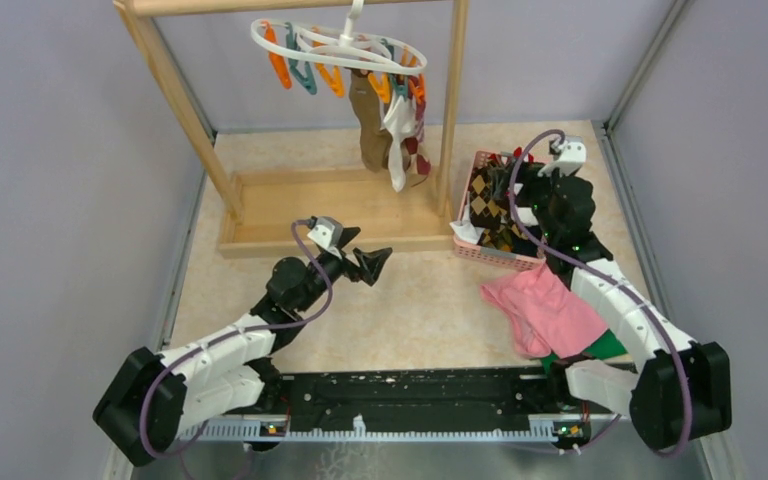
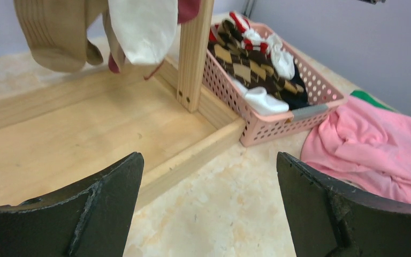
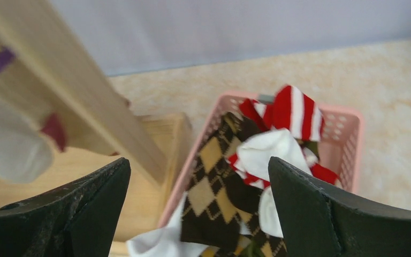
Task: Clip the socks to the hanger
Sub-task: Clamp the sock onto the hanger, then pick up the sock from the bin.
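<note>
The white oval hanger (image 1: 340, 45) with orange and teal clips hangs from the wooden rack's top bar. An olive-brown sock (image 1: 368, 130) and a white sock (image 1: 398, 150) dangle from its clips. More socks lie in the pink basket (image 1: 495, 255): a brown argyle one (image 3: 214, 187), a white one (image 3: 270, 150) and a red-and-white striped one (image 3: 294, 110). My right gripper (image 3: 199, 176) hovers open just over the basket, empty. My left gripper (image 2: 208, 166) is open and empty, well above the table in front of the rack's base, left of the basket (image 2: 278, 126).
The wooden rack has an upright post (image 1: 452, 110) right beside the basket and a shallow base tray (image 1: 310, 215). A pink cloth (image 1: 550, 310) lies in front of the basket over a green cloth (image 1: 605, 347). Grey walls close in on both sides.
</note>
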